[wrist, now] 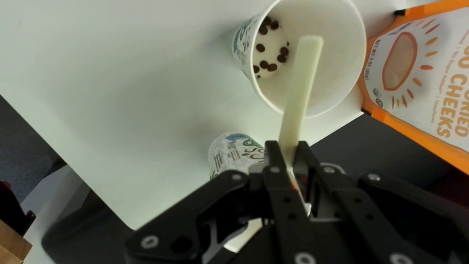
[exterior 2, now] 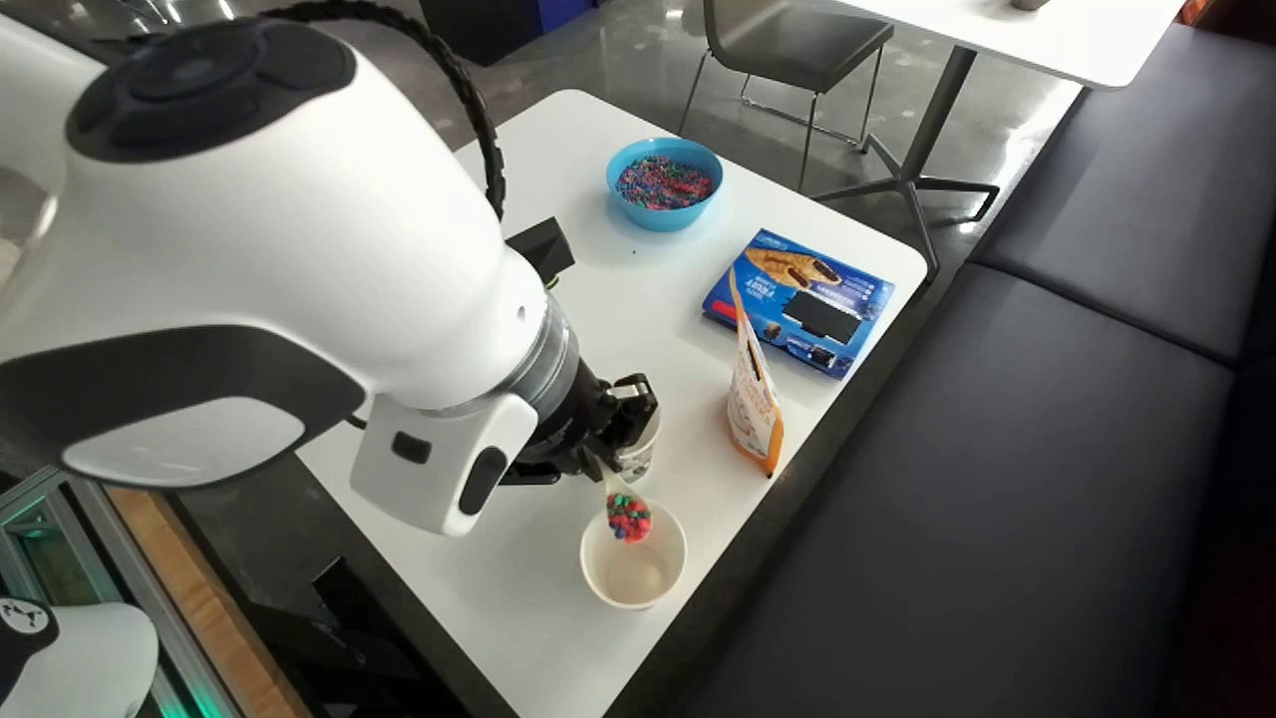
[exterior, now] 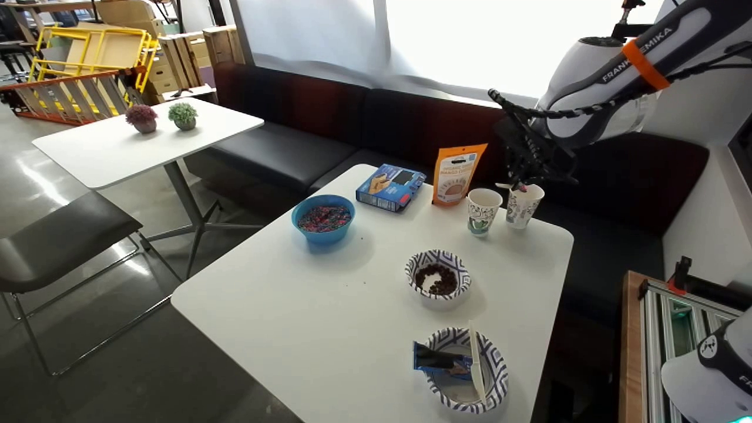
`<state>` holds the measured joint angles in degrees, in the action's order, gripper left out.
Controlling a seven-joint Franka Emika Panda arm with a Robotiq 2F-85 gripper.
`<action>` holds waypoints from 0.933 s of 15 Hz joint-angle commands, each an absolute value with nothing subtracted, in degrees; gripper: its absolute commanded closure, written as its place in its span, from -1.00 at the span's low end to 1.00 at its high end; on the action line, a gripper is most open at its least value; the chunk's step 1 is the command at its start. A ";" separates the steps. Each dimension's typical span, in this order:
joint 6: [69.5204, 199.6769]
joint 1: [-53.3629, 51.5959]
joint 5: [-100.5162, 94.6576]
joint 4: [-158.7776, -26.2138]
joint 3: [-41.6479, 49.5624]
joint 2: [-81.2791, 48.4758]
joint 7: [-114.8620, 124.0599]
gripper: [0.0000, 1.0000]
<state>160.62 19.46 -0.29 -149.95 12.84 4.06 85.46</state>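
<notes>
My gripper (wrist: 288, 148) is shut on the handle of a cream-white spoon (wrist: 302, 80). In an exterior view the gripper (exterior 2: 598, 464) points down, and the spoon's bowl carries red, green and blue bits (exterior 2: 629, 518) over the mouth of a white paper cup (exterior 2: 635, 588). The inside of this cup looks bare there. In the wrist view this patterned cup (wrist: 232, 154) is partly hidden behind the fingers. A second patterned cup (exterior: 480, 220) stands beside it; in the wrist view this cup (wrist: 329, 22) holds several dark brown pieces, and the spoon handle passes above it.
An upright orange-and-white pouch (exterior: 455, 176) and a blue box (exterior: 382, 188) stand near the cups. A blue bowl (exterior: 323, 237) holds coloured bits. A patterned bowl (exterior: 437, 257) holds dark pieces. Another bowl (exterior: 498, 370) holds a blue wrapper (exterior: 446, 362) and a white utensil (exterior: 477, 367).
</notes>
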 commanded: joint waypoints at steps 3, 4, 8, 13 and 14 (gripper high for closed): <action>160.72 17.39 16.23 -151.05 15.42 5.81 70.14 0.93; 160.62 17.41 18.79 -151.04 15.84 5.88 67.87 0.93; 159.04 17.29 29.76 -150.83 17.49 5.99 57.23 0.93; 156.28 17.51 42.96 -150.39 19.22 6.83 43.69 0.93; 155.60 17.64 44.84 -150.35 19.58 6.96 41.54 0.93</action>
<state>158.79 18.15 38.57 -150.04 17.92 5.15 48.34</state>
